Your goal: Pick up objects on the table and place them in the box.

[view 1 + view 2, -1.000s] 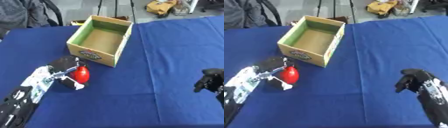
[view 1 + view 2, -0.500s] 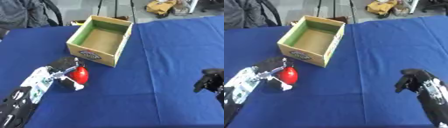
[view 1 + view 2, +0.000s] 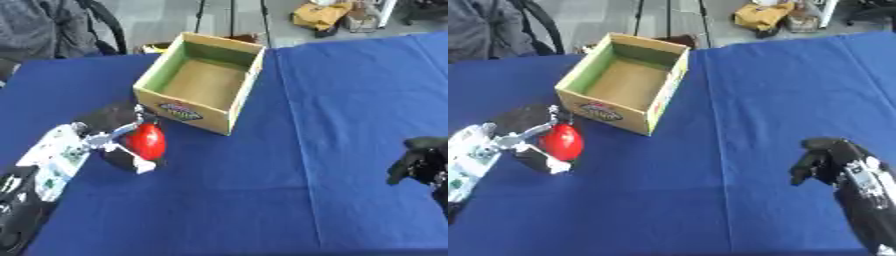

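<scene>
Now left hand (image 3: 109, 131) curled round red object (image 3: 146, 141), beside box (image 3: 202, 80).

Worktop (image 3: 332, 100) is covered in deep blue cloth. The box (image 3: 203, 85) is tan cardboard, greenish on the inner walls, with a dark oval logo on the front. The ball (image 3: 145, 141) is bright red. Left hand (image 3: 109, 135) is black with silver and white bits, right hand (image 3: 826, 162) mostly black.
</scene>
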Motion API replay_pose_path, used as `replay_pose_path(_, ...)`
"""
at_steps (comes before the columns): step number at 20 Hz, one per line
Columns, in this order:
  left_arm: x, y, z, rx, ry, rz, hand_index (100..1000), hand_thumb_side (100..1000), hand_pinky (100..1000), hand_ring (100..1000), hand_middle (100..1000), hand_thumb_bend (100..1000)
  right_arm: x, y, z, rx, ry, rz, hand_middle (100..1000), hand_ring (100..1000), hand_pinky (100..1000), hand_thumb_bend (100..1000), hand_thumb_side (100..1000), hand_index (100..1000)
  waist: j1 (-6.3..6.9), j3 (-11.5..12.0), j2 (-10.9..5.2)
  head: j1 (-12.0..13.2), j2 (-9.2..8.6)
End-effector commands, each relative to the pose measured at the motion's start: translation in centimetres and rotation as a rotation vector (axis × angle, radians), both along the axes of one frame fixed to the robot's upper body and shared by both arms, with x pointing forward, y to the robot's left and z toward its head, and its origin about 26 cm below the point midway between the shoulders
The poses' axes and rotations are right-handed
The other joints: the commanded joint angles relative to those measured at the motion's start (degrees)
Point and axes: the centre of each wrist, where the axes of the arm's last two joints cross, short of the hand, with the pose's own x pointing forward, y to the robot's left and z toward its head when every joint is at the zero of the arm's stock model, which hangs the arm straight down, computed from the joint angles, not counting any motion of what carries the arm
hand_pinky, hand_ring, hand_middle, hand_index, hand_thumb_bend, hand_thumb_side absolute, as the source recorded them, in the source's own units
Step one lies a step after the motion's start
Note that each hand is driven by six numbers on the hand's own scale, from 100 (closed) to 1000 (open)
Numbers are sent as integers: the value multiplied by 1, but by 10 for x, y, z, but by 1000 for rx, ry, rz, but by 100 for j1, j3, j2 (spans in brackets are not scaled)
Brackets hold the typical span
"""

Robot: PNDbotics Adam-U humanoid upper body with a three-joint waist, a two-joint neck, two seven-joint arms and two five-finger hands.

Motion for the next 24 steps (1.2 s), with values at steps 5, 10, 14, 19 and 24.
replay_pose_path(5, 6, 24, 65, 23, -135, -5, 701, 193, 100, 284, 515, 100, -1, -2, 7, -12, -26, 9, 502, 544, 489, 100, 755, 714, -6, -75, -63, 46, -30)
replay_pose_path(10, 24, 33, 84, -35, -147, 21, 701, 195, 100, 284, 514, 100, -1, -1, 8, -17, -27, 21, 501, 544, 489, 100, 765, 714, 15, -168, -43, 107, -54)
replay_pose_path(14, 42, 36, 95, -62, -143, 51, 703, 187, 100, 291, 516, 100, -1, 1, 9, -27, -34, 39, 501, 544, 489, 100, 760, 714, 42, -288, -25, 195, -103)
replay_pose_path(19, 67, 32, 100, -96, -145, 139, 703, 190, 100, 292, 514, 100, 0, 4, 11, -36, -38, 64, 501, 544, 489, 100, 786, 714, 120, -490, 12, 338, -168)
replay_pose_path(24, 87, 32, 88, -114, -140, 202, 706, 185, 100, 309, 520, 100, 2, 8, 14, -53, -47, 91, 501, 544, 489, 100, 808, 714, 251, -751, 80, 494, -224)
